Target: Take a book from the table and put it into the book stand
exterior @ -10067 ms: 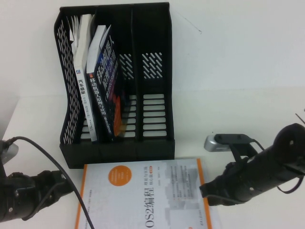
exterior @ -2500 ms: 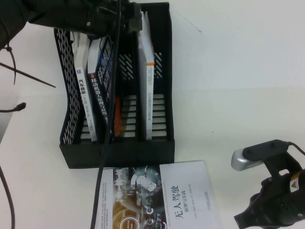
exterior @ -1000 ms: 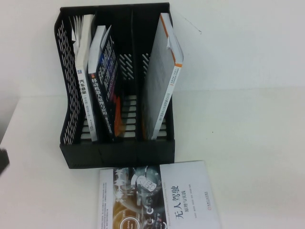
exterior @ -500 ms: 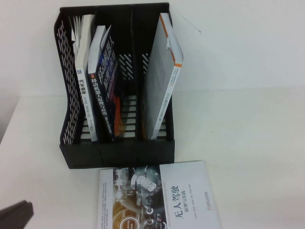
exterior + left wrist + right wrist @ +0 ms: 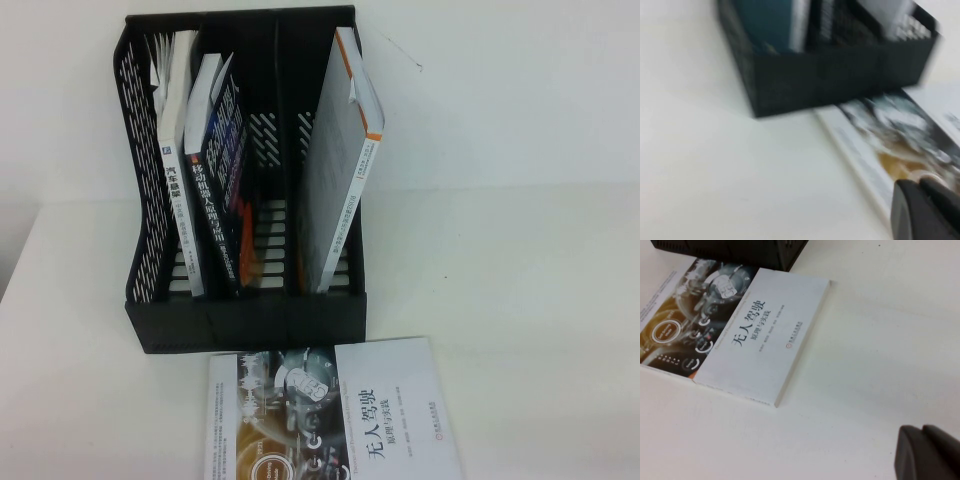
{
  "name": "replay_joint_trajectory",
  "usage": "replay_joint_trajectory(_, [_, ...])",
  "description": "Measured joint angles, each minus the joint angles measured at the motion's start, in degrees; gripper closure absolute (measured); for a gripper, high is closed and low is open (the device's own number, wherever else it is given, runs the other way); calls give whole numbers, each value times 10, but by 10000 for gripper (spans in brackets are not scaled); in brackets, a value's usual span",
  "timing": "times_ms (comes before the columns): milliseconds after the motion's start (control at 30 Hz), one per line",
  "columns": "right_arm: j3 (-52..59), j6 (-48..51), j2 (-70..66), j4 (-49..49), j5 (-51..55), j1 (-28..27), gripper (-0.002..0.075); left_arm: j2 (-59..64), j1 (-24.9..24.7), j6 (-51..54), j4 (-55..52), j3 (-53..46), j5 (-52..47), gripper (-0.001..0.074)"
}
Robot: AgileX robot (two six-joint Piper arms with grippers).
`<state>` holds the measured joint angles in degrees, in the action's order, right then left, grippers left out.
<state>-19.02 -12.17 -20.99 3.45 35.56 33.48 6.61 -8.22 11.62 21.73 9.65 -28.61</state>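
The black book stand (image 5: 245,310) stands at the back left of the table, with three compartments. A white book (image 5: 172,150) is in its left one, a dark blue book (image 5: 222,170) in the middle one, and a white-and-orange book (image 5: 340,160) leans in the right one. Another book (image 5: 335,415) with a dark picture and white cover lies flat in front of the stand. It also shows in the right wrist view (image 5: 750,330) and the left wrist view (image 5: 890,135). My left gripper (image 5: 921,184) is shut and empty near that book's edge. My right gripper (image 5: 921,429) is shut and empty over bare table beside the book. Neither arm shows in the high view.
The white table (image 5: 520,300) stretches to the right of the stand and the flat book. A white wall rises behind the stand.
The left arm, a dark shape at the high view's lower left corner half a second ago, has drawn out of view. The white-and-orange book has moved from in front of the stand into its right compartment. The other books and stand have not moved.
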Motion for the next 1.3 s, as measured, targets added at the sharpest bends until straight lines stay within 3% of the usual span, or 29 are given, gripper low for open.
replay_joint_trajectory(167, [0, 0, 0, 0, 0, 0, 727, -68, 66, 0, -7, -45, 2, 735])
replay_joint_trajectory(300, [1, 0, 0, -1, 1, 0, 727, -72, 92, 1, -7, -91, 23, 735])
replay_joint_trajectory(467, [1, 0, 0, -1, 1, 0, 727, -73, 95, 12, -8, -102, 74, 736])
replay_joint_trajectory(967, [1, 0, 0, -1, 1, 0, 727, -73, 97, 20, -43, -102, 79, 736])
replay_joint_trajectory(1300, [1, 0, 0, -1, 1, 0, 727, -73, 101, -84, -128, -102, 84, 736])
